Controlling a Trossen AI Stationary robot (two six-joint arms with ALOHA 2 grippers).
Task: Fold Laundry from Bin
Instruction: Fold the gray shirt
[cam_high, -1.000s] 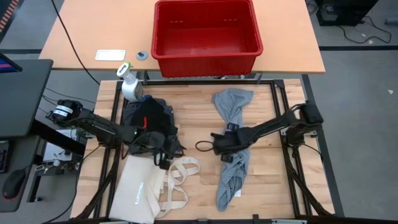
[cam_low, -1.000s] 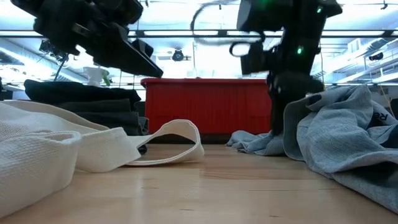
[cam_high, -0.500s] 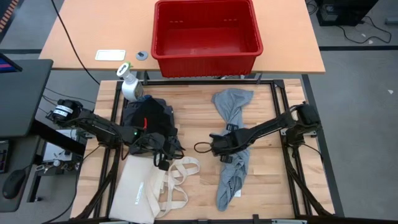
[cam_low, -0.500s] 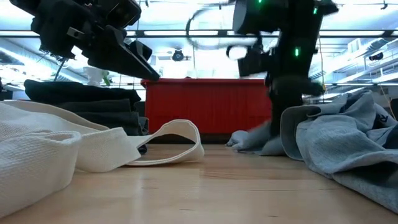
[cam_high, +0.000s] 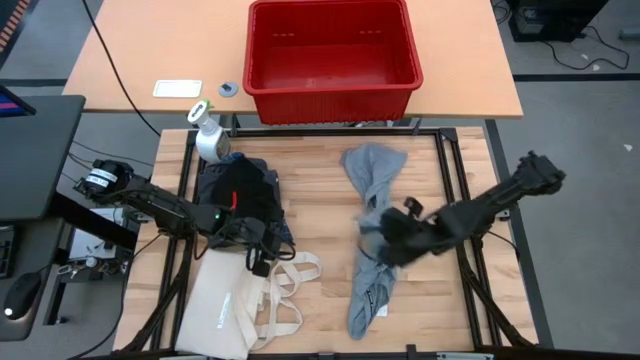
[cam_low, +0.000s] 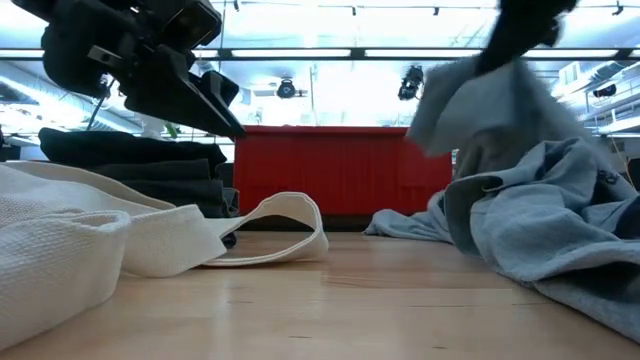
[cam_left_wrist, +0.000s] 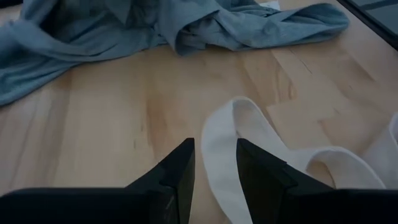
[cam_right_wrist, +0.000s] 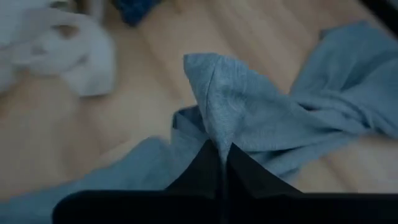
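Overhead, the right gripper (cam_high: 385, 240) sits above the middle of the light grey garment (cam_high: 372, 240), its jaws closed on a pinched peak of the cloth; in the right wrist view the two fingers (cam_right_wrist: 217, 168) meet with the fabric (cam_right_wrist: 224, 118) rising between them. Seen from table height, a fold of this garment (cam_low: 480, 100) hangs raised above the rest of the piece, which lies crumpled on the wooden tabletop (cam_high: 320, 210). The garment runs lengthwise across the table's right half, from just in front of the red bin (cam_high: 332, 52) toward the near edge. The bin stands on the adjoining table beyond, apart from the cloth.

The left gripper (cam_high: 262, 258) hovers over the handles of the cream tote bag (cam_high: 245, 300), beside a pile of dark garments (cam_high: 238, 200); in the left wrist view its fingers (cam_left_wrist: 180, 171) stand slightly apart with nothing between them, above a white handle loop (cam_left_wrist: 249, 137). A white spray bottle (cam_high: 208, 135) stands at the table's far-left corner.
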